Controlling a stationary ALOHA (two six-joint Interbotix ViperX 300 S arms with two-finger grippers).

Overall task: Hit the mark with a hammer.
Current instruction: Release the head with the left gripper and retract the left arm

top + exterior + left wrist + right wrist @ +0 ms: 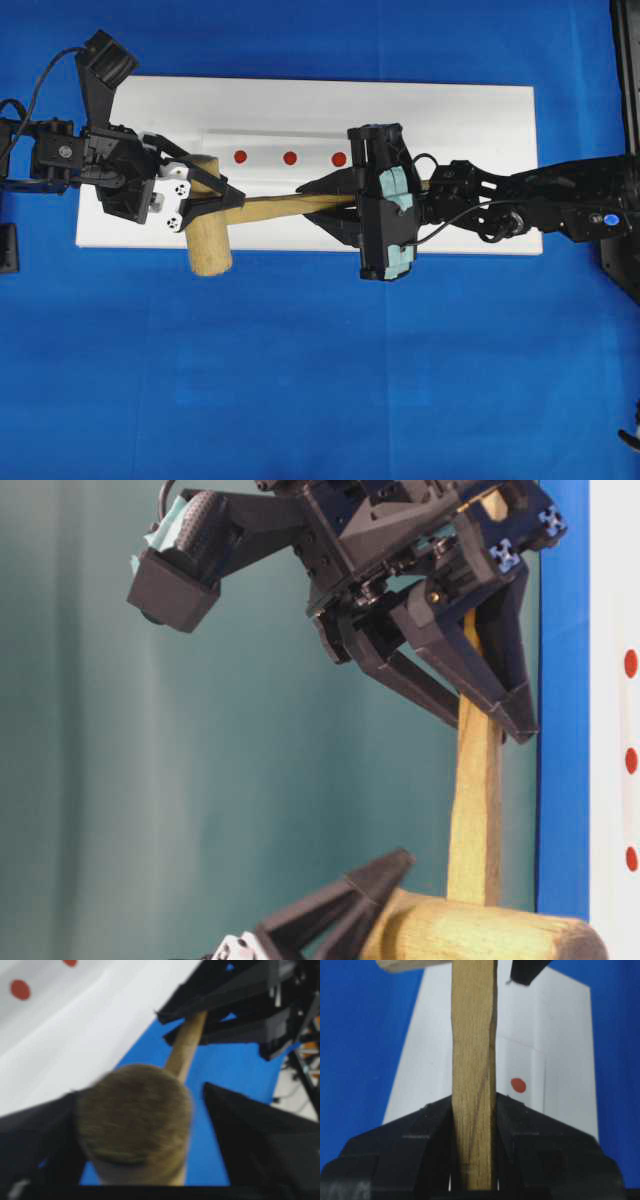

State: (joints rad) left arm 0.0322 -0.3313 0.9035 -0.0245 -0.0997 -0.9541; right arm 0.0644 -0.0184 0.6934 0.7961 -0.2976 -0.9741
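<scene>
The hammer (208, 235) is a plain-wood mallet. Its thick head lies across the white board's front edge and its handle runs right. My right gripper (310, 198) is shut on the handle, which shows in the right wrist view (474, 1060) pinched between both fingers (427, 1120). My left gripper (228, 198) is open around the head (135, 1125): one finger lies against it, the other stands apart with blue cloth showing between. Three red marks (290, 158) sit in a row on the board behind the handle. One mark (518, 1085) shows just right of the handle.
The white board (470, 120) lies on a blue cloth (320, 380). The right arm (560, 205) stretches in over the board's right end. In the table-level view the hammer (478, 810) is held roughly level in the right gripper (495, 725) beside the board's edge.
</scene>
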